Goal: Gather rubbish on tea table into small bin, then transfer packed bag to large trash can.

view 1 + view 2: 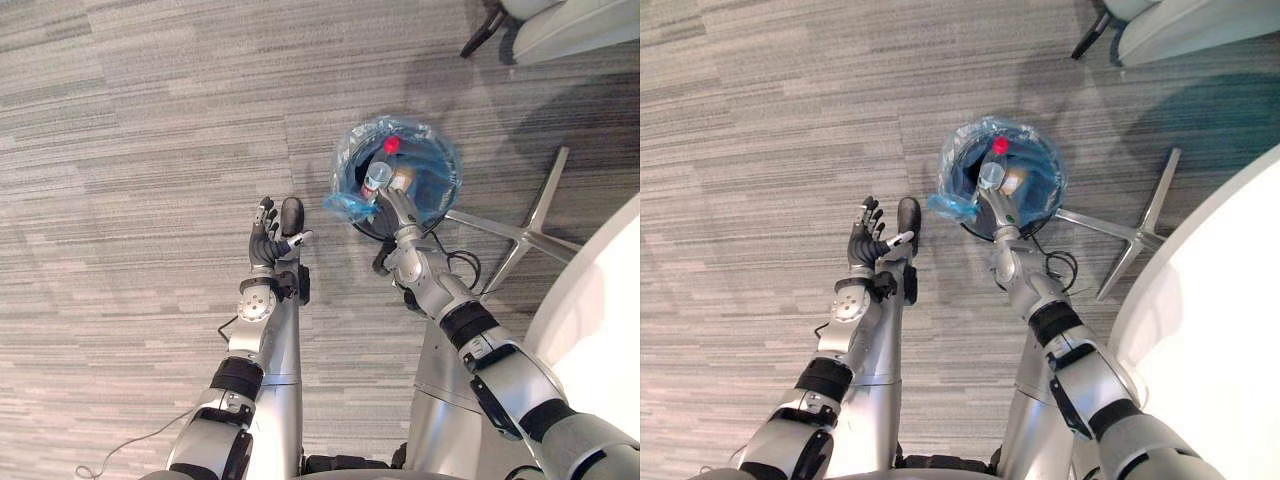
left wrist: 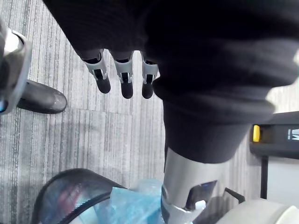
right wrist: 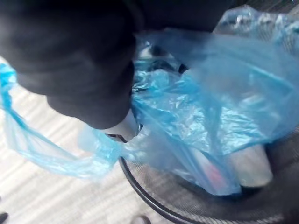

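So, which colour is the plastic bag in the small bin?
Translucent light blue. The bag shows best in the right wrist view, lining the black mesh bin.

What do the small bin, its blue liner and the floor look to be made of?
Small bin: black wire mesh, probably metal, judging by its fine see-through grid and thin round rim; matte.
Blue liner: thin plastic film, translucent, glossy and crinkled, its contents showing through.
Floor: looks like short-pile carpet in grey streaked planks; could be woven vinyl.
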